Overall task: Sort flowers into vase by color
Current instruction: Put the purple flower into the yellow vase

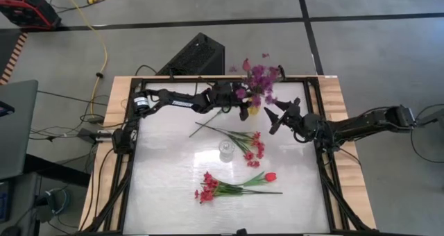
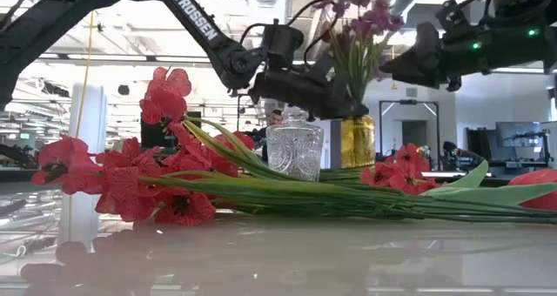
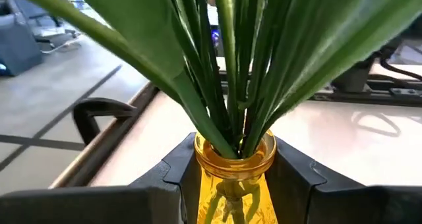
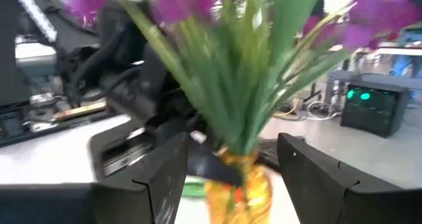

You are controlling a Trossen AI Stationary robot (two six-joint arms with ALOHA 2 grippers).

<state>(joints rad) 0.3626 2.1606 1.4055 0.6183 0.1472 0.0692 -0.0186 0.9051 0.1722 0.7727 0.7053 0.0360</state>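
A yellow glass vase (image 1: 254, 110) is held above the table's far middle and holds purple flowers (image 1: 259, 78) on green stalks (image 3: 231, 85). My left gripper (image 1: 245, 111) is at the vase's left side and shut on it. My right gripper (image 1: 276, 116) is open and empty just right of the vase; in the right wrist view its fingers (image 4: 165, 171) stand apart before the vase (image 4: 241, 184). A clear glass vase (image 1: 226, 150) stands empty at mid table. Two bunches of red flowers (image 1: 248, 144) (image 1: 229, 186) lie flat on the table. My left gripper holds the yellow vase just below its rim (image 3: 198, 178), pinched between the two fingers (image 3: 173, 174), one on each side. The fingers come level from the table's left. The vase is held upright with its base clear of the table.
A loose green stem (image 1: 207, 123) lies on the table under my left arm. A black frame (image 1: 132, 159) runs round the white table top. Red flowers fill the near ground of the low view (image 2: 165, 191), and the clear vase (image 2: 294, 148) stands behind them.
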